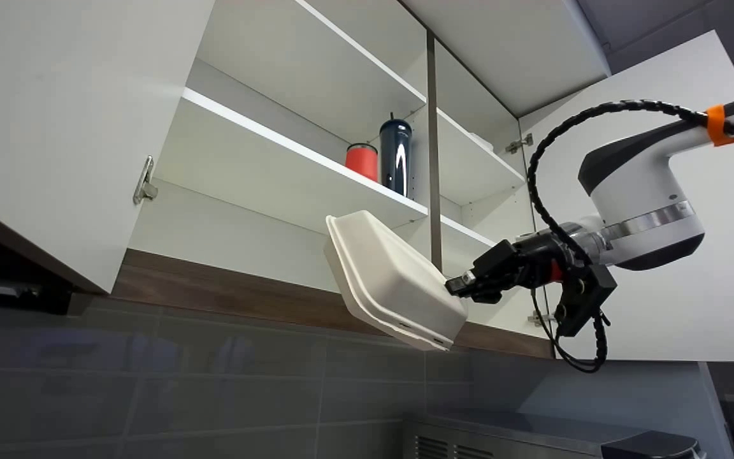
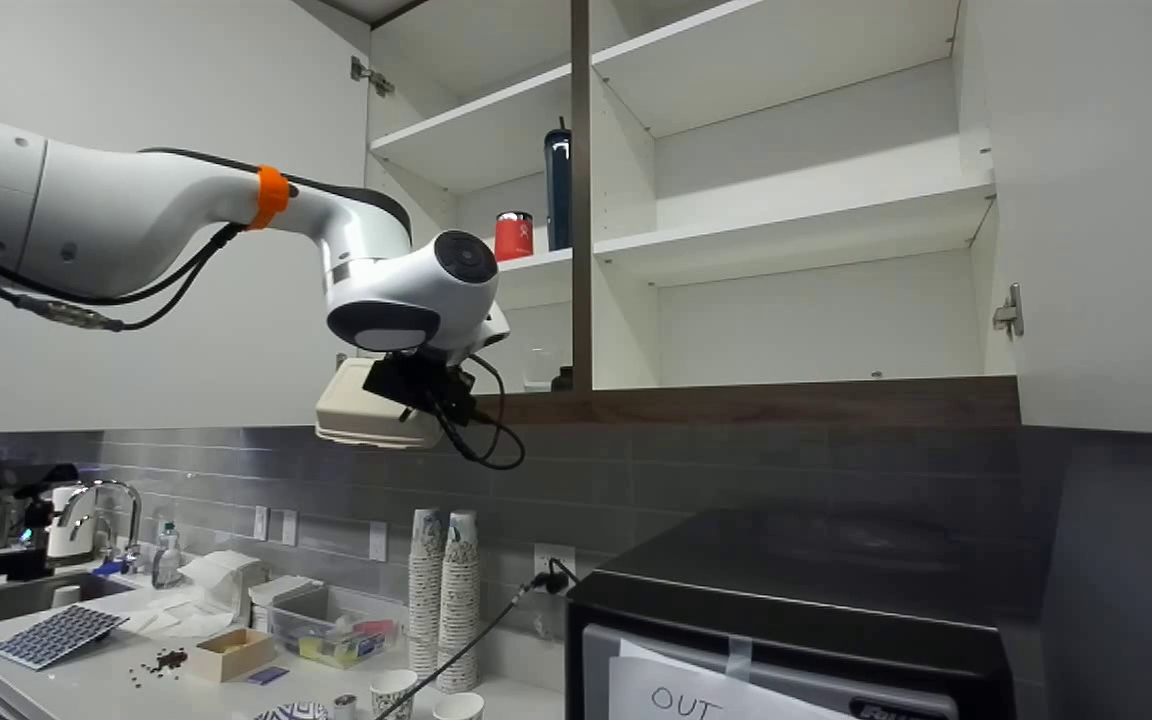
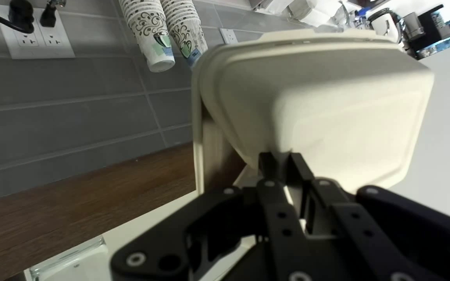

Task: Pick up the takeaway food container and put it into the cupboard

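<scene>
The takeaway food container point(image 1: 399, 274) is a cream clamshell box. My gripper point(image 1: 459, 285) is shut on it near one edge and holds it tilted in the air in front of the cupboard point(image 1: 233, 137), about level with its lower part. The container also shows in an exterior view point(image 2: 361, 408), partly behind the gripper body. In the wrist view the container point(image 3: 326, 101) fills the upper right, and the gripper fingertips point(image 3: 281, 158) are close together with its wall between them. The cupboard's doors stand open, and its shelves also show in an exterior view point(image 2: 786, 320).
A red cup point(image 1: 362, 162) and a dark bottle point(image 1: 395, 156) stand on the middle shelf. A brown divider point(image 1: 434, 159) and a wood-brown bottom edge point(image 1: 214, 280) border the compartments. Open doors point(image 1: 61, 115) flank them. Below are paper cup stacks point(image 2: 443, 600) and a black appliance point(image 2: 786, 570).
</scene>
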{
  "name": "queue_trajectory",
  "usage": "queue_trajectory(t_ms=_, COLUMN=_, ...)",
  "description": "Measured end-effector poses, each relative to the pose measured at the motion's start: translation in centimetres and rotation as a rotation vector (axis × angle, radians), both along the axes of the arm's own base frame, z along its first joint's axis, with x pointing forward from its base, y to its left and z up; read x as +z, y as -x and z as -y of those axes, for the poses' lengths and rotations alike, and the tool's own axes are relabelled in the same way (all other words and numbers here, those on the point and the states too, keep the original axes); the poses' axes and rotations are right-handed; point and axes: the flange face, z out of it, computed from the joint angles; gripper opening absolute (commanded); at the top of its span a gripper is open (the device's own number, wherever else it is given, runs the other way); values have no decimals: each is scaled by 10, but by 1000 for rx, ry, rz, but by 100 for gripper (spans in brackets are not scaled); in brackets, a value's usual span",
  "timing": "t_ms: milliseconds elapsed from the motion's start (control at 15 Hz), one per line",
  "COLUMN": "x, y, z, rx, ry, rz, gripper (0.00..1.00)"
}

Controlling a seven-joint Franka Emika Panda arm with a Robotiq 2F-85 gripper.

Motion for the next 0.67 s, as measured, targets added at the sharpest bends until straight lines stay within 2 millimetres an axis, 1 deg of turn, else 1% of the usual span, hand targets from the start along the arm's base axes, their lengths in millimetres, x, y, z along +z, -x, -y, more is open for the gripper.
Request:
queue_trajectory(t_ms=600, x=-1, y=-1, z=1, rx=-1, ry=-1, rz=-3, gripper=13)
queue_trajectory(t_ms=667, x=-1, y=-1, z=1, rx=-1, ry=-1, rz=-3, gripper=3)
